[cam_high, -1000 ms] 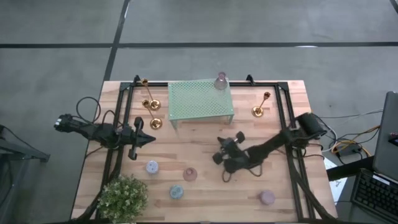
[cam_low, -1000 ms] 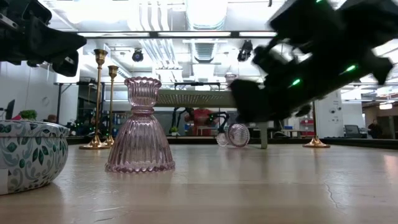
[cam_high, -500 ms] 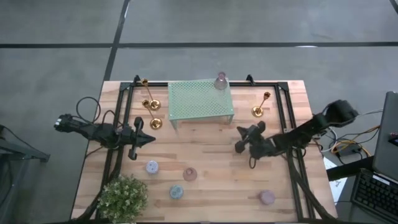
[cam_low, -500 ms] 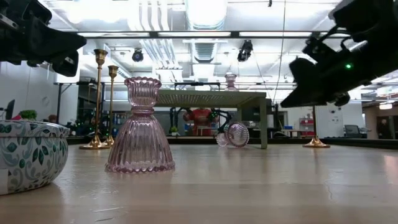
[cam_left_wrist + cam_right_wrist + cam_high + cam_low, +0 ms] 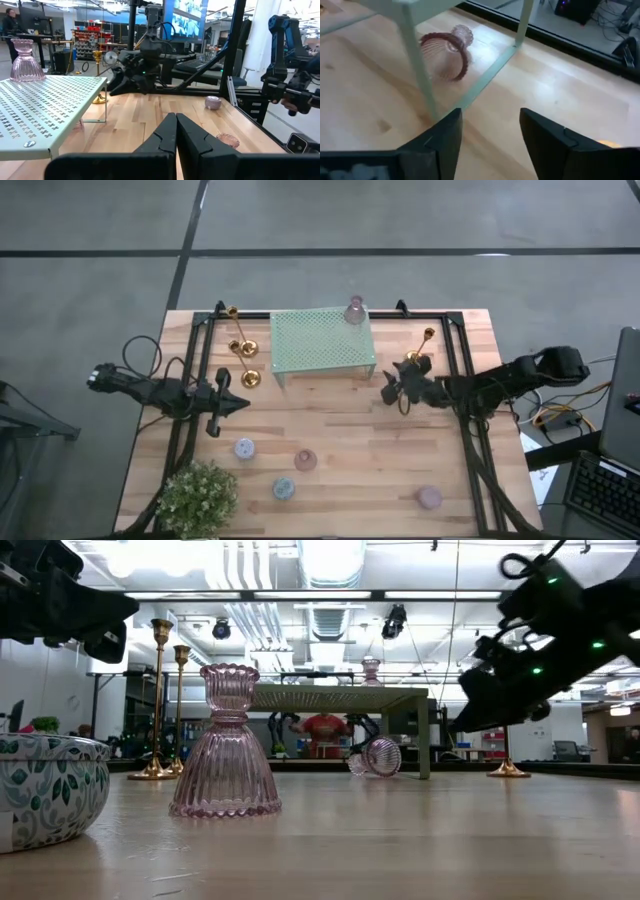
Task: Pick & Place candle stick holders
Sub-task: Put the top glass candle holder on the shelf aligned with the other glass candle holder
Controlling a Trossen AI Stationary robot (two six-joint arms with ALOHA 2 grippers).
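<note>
A pink ribbed glass candle holder (image 5: 447,52) lies on its side on the table under the mint-green rack (image 5: 322,340). Another pink holder (image 5: 355,308) stands on the rack's top at its far right corner. Two gold candlesticks (image 5: 243,348) stand left of the rack and one (image 5: 417,357) to its right. Small pastel cups (image 5: 244,448) (image 5: 305,461) (image 5: 283,489) sit toward the near edge. My right gripper (image 5: 490,135) is open by the rack's right front leg (image 5: 415,65), with nothing between its fingers. My left gripper (image 5: 176,135) is shut, above the table's left side (image 5: 225,405).
A bushy potted plant (image 5: 198,496) stands at the near left corner. A lilac cup (image 5: 430,497) sits near the right front. Black arm frames run along both table sides. Bare wood lies between the rack and the cups.
My right gripper has gone from the table's middle toward the far right, ending beside the rack's right front leg, close to the gold candlestick on the right. The arm has drawn back toward the right edge. The candle holders have not moved.
</note>
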